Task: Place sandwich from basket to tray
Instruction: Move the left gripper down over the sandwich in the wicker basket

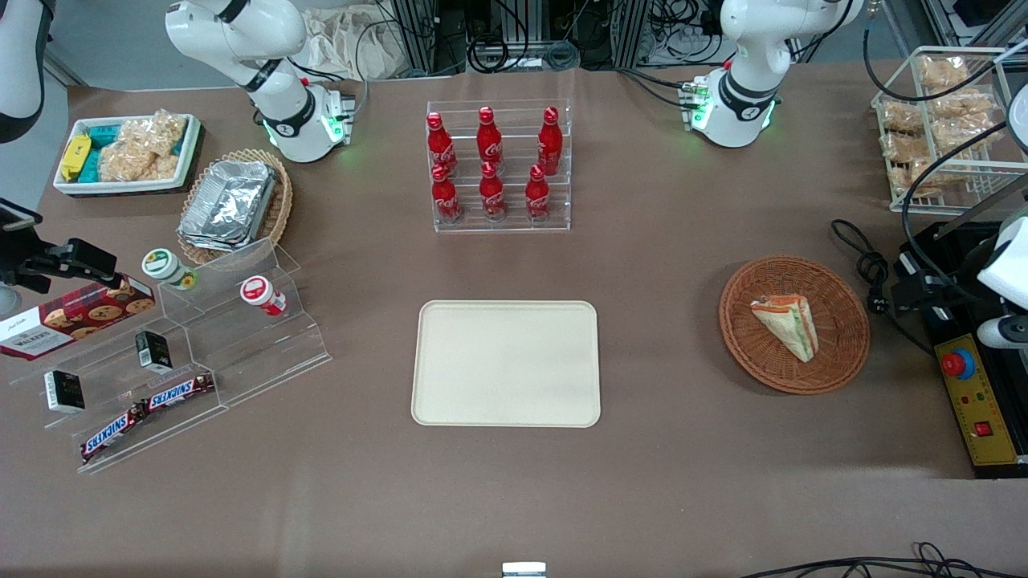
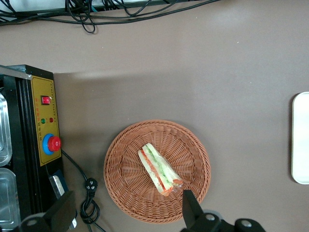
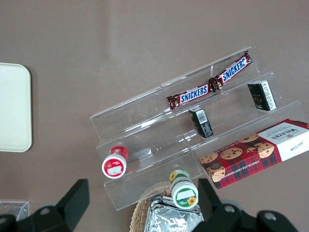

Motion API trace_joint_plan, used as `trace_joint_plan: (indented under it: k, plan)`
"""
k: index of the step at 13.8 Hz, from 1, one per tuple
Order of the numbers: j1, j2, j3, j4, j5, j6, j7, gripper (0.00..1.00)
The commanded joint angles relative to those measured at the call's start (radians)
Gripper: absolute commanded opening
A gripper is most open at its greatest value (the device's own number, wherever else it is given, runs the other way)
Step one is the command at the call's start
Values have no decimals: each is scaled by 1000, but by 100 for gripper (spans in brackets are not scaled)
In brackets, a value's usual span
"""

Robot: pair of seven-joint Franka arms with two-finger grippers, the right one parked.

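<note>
**Sandwich waiting in the basket, gripper spread wide above**

While the sandwich (image 1: 787, 325) is lying in the round reddish-brown basket (image 1: 835, 365), the tray (image 1: 506, 363) is sitting bare on the brown table (image 1: 658, 265), well apart from the basket and toward the parked arm's end of it. The sandwich is resting on its side, roughly in the middle of the weave, with its green, orange and red filling edge showing. In the left wrist view the gripper (image 2: 126, 211) is hanging above the basket (image 2: 125, 159) with its two dark fingers (image 2: 189, 207) splayed wide and grasping nothing; one finger is showing over the basket's rim close to the sandwich's (image 2: 159, 169) pointed end, the other over the edge of the black control box near the basket. A control box (image 1: 976, 401) with a red button is sitting near the basket, at the working arm's end of the table. Six red bottles (image 1: 491, 164) are standing in a clear rack, farther from the front camera than the tray.
</note>
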Motion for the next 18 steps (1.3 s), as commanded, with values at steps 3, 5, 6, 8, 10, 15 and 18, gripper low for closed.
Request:
trace_joint_plan:
  k: [3, 5, 6, 8, 10, 15, 18]
  plan:
    - [2, 9, -3, 21, -7, -33, 15, 99]
    - [2, 16, -3, 14, -7, -48, 13, 99]
    - [2, 19, -3, -2, -6, -68, 12, 99]
    - [4, 15, -3, -54, -6, -69, -8, 99]
    - [5, 12, -2, -118, -7, -57, -54, 99]
    - [5, 6, -2, -329, -6, 85, -330, 98]
    - [5, 18, -2, -463, -4, 271, -506, 98]
